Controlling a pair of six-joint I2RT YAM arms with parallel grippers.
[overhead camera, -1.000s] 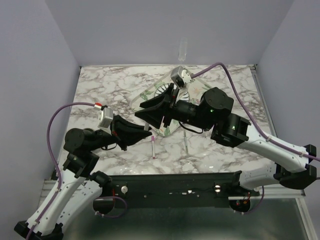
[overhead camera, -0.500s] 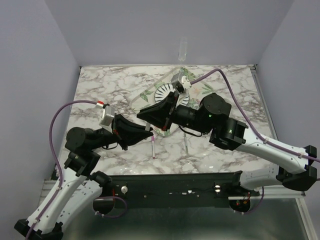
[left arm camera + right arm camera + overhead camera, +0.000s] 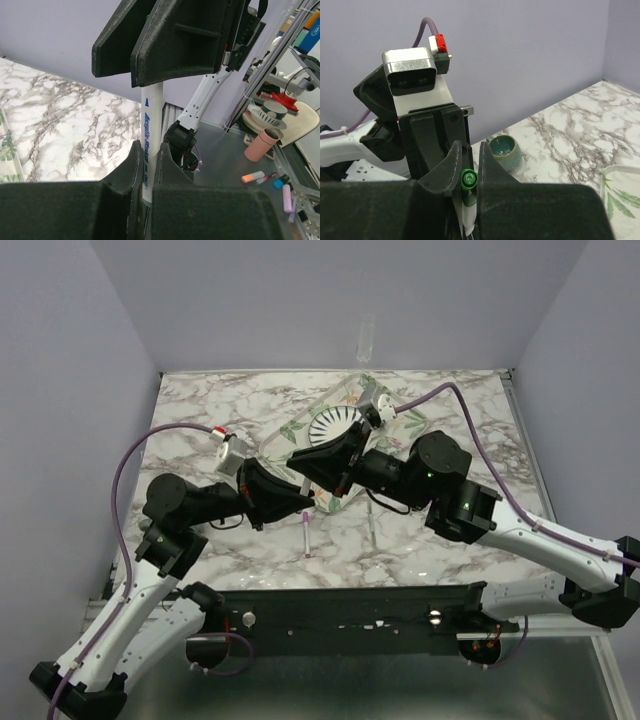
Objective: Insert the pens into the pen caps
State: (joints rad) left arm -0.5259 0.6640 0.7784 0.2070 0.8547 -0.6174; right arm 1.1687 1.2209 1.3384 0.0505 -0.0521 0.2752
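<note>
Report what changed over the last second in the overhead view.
The left arm swung away from its base, bringing the left claw closer to the right claw, whose arm shifted slightly nearer. Both claws now clamp the same white pen. No grasp or release shows. The pink-capped pen on the table and the tray stayed put.

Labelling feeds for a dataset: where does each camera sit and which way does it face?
Top external: above and behind, looking down on the table; both arms show.
Left wrist: on the left hand, facing the right hand; own fingers show.
Right wrist: mirrored, facing the left hand.
Both wrist views share the pen.
</note>
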